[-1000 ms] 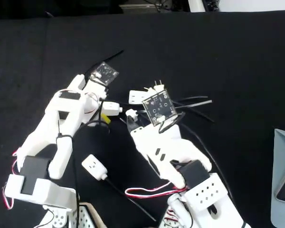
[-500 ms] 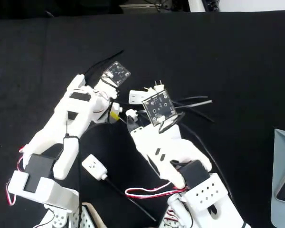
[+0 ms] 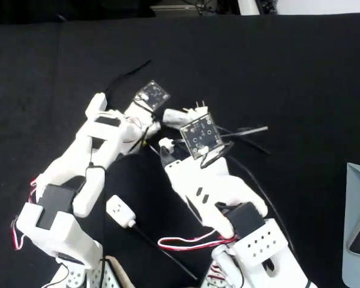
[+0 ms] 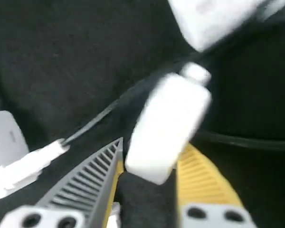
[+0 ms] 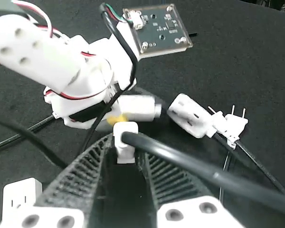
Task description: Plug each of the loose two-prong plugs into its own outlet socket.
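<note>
Left gripper [image 4: 154,151] clamps a white outlet socket (rounded block, short collar). Right gripper [image 5: 126,153] pinches a small white plug [image 5: 125,138] on a thick black cable [image 5: 194,167]. Only the left jaws narrow.

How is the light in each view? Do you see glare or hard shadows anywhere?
High view: even light, no hard shadows on the black cloth table. Left wrist view: the white plastic outlet socket between the fingers glares almost featureless. Right wrist view: a soft highlight runs along the thick black cable.
</note>
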Available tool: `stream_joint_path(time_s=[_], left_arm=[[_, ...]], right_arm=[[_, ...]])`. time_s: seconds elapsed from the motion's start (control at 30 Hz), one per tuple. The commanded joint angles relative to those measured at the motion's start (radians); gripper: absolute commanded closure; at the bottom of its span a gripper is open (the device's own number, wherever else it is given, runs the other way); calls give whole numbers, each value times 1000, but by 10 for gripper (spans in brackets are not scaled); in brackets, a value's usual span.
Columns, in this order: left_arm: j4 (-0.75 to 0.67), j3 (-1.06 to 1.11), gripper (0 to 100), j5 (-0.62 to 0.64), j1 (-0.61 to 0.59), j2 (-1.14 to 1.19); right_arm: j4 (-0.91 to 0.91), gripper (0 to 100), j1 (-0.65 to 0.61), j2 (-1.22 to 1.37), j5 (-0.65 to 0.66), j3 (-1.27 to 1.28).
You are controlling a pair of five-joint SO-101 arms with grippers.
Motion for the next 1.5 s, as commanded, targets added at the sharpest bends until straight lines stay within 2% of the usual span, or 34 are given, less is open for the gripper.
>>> stream_joint_path(time_s=[0.0,0.3,0.43,0.63,0.8,0.87,1.37,1.47], left_arm=[[44,-15,909,0,5,-118],[397,-4,969,0,-2,-316],[496,62,969,-3,-4,-396],[462,268,932,-28,-22,-520],[376,357,772,-23,-107,-583],[364,357,731,18,-148,-594],[356,312,726,40,-268,-767],[285,334,725,92,-291,-772]], right_arm=[[3,984,12,-10,6,-38],[3,984,12,-10,6,-38],[5,984,12,-10,6,-36],[12,984,9,-10,6,-33],[12,984,9,-10,6,-33],[12,984,9,-10,6,-33],[12,984,9,-10,6,-31],[12,984,9,-10,6,-31]])
